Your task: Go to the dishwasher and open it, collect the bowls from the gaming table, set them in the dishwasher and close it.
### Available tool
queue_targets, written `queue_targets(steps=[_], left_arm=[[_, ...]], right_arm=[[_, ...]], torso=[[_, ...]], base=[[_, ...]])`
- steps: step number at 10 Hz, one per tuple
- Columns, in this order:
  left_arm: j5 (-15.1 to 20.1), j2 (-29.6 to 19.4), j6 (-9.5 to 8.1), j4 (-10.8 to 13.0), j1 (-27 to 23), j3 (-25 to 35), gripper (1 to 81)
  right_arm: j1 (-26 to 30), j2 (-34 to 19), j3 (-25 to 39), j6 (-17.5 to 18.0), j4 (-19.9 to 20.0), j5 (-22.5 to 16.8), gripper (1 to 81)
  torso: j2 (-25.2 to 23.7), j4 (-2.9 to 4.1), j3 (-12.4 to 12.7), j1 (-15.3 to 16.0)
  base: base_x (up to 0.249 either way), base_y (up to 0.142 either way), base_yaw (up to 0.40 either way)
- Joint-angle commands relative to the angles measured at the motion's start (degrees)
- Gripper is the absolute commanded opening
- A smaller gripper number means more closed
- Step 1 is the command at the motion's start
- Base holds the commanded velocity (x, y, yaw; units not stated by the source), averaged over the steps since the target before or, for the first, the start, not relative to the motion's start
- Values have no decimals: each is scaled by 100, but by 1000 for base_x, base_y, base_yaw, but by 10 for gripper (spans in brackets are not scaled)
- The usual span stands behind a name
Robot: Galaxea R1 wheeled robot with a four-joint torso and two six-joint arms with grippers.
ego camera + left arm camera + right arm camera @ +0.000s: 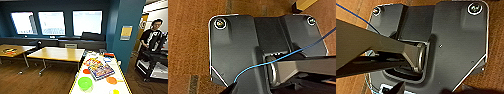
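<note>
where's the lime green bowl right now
In the head view the lime green bowl sits at the near end of the gaming table, left of the orange disc and just before the colourful box.

The robot's dark grey plate (235, 47) is broad and matte with rounded corners, pale along its edges, and carries round silvery fittings (220, 23) at those corners. A thin blue cable (268, 63) crosses it above a grey jointed bar (298, 70). In the right wrist view the same dark plate (456, 45) shows a round fitting (474, 8) and a tan-grey bar (368, 47) ending in a metal ring.
</note>
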Motion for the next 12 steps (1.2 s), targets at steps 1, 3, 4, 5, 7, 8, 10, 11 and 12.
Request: queue_targets(steps=[1, 3, 4, 5, 7, 8, 10, 11, 12], left_arm=[[260, -3, 17, -9, -271, -2, 811], [251, -3, 17, -17, -270, -2, 811], [251, 6, 17, -9, -271, -2, 811], [251, 6, 17, -9, -262, -2, 811], [251, -12, 8, -18, -262, -10, 811], [251, -21, 8, -26, -271, -2, 811], [251, -21, 8, -9, -271, -2, 811], [242, -12, 8, 0, -271, -2, 811], [242, -12, 9, 9, -271, -2, 811]], right_arm=[[290, -11, -8, -16, 21, -269, 811], [343, -29, -17, -25, 4, -322, 811], [343, -29, 1, -25, 4, -322, 811], [335, -29, 1, -34, -22, -322, 811], [343, -55, 1, -34, 21, -269, 811], [343, -107, 44, -25, 39, -252, 811], [308, -370, 333, 27, 48, -217, 811], [273, -661, 695, 45, 56, -137, 811], [246, -1075, 1214, 45, 48, -14, 811]], torso=[[0, 0, 0, 0], [-6, 0, 2, -13], [-2, 0, 0, -6], [-2, 0, 0, -4], [-2, 0, 0, -4], [0, 0, -2, 2], [0, 0, -2, 0], [0, 0, -2, -2], [0, 0, -2, -2]], base=[[70, 0, 0], [96, 0, 0], [102, 0, 0], [108, 0, 0], [54, 0, 0], [0, 0, 0], [0, 0, 0], [0, 0, 0], [0, 0, 0]])
